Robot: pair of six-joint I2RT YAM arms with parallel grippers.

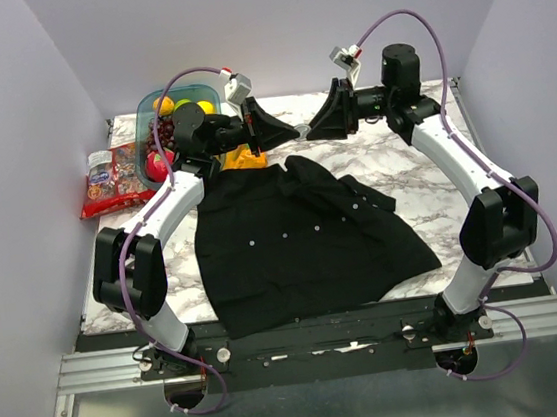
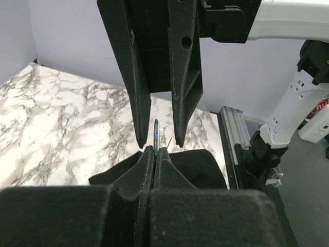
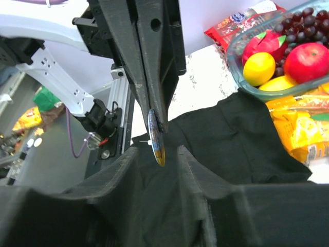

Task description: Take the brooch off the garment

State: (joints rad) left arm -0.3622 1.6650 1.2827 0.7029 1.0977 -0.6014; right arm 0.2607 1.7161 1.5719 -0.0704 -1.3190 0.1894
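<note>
The brooch (image 3: 156,137) is a thin disc seen edge-on, blue-grey with a yellowish lower rim, also in the left wrist view (image 2: 156,133). My left gripper (image 2: 154,149) is shut on it and holds it in the air above the far edge of the black garment (image 1: 302,241). My right gripper (image 3: 158,149) faces the left one, open, with the brooch between its fingertips and no visible contact. In the top view the left gripper (image 1: 291,132) and the right gripper (image 1: 311,128) meet tip to tip over the back of the table. A thin pin sticks out of the brooch's back.
A clear tub (image 1: 151,107) of fruit stands at the back left, with a red snack bag (image 1: 114,182) beside it and a yellow bag (image 1: 243,157) at the garment's far edge. The marble table (image 1: 418,193) shows to the right of the garment.
</note>
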